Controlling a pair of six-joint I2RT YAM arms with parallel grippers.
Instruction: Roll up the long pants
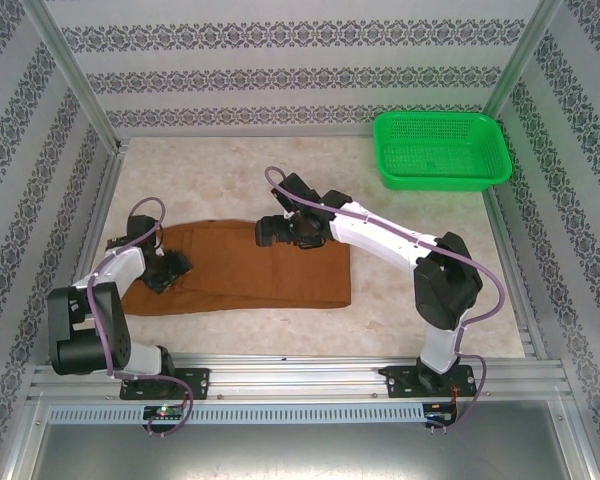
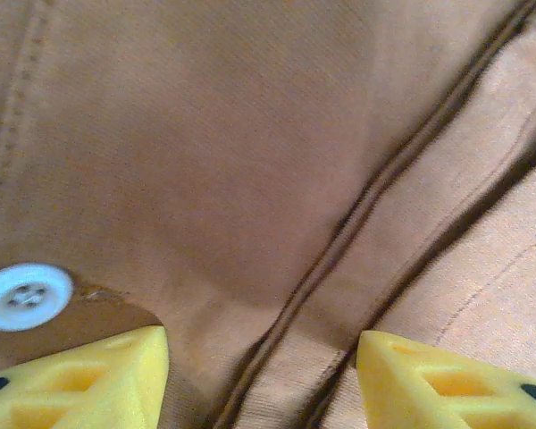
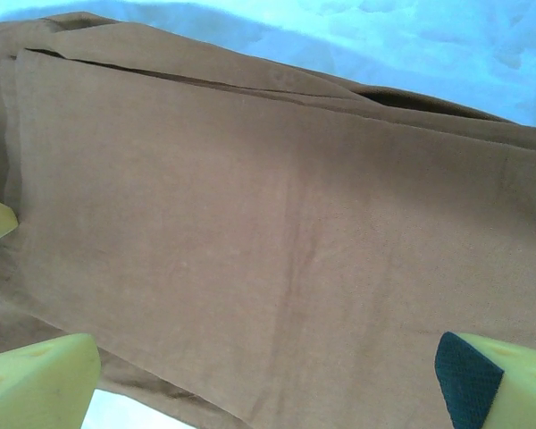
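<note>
left tool: we see our left tool (image 1: 170,268) spread part way over the waistband end, pinching nothing, near a pale button (image 2: 25,298)
pants: rust-brown cloth long pants (image 1: 250,275) lie flat, folded, mid counter (image 1: 430,320)
right tool: right tool (image 1: 276,232) spread wide, over far edge
step: pre-roll; next we'd grip one end, roll
far: green mesh basket (image 1: 440,150)
</note>
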